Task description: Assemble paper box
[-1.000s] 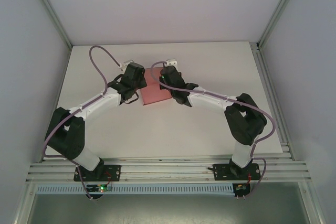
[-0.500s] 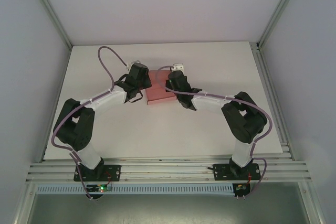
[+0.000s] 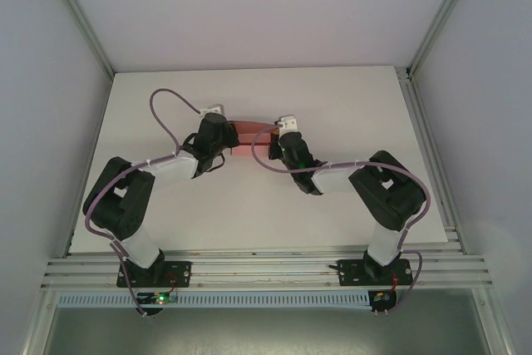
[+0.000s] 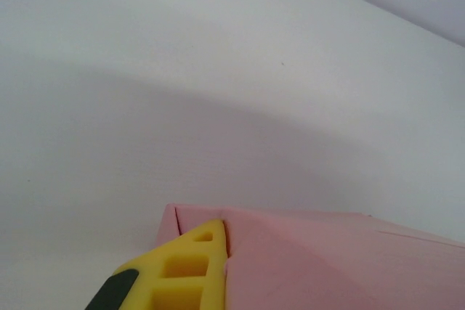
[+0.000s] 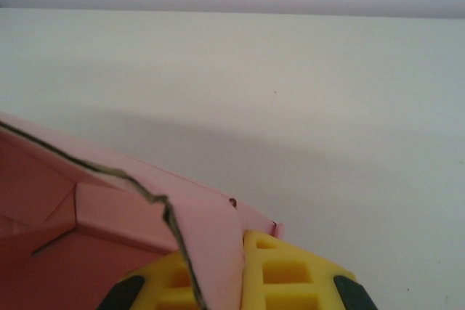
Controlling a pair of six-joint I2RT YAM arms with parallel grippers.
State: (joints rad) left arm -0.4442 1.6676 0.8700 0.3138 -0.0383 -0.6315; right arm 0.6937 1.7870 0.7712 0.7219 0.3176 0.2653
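I have the left gripper [image 3: 224, 137] pinched tight on the left end of the pink paper box [image 3: 249, 130] and the right gripper [image 3: 274, 140] clamped on its right end, card wall between the yellow fingers [image 5: 290, 274]; the box sits between them over the white table [image 3: 349, 106], far middle

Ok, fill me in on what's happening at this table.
Two robot arms are working a pink paper box between them over the middle of the white table. The left gripper is shut on one end of the card and the right gripper is shut on the other. The right wrist view shows folded panels and an open inside, so the box is only partly formed.
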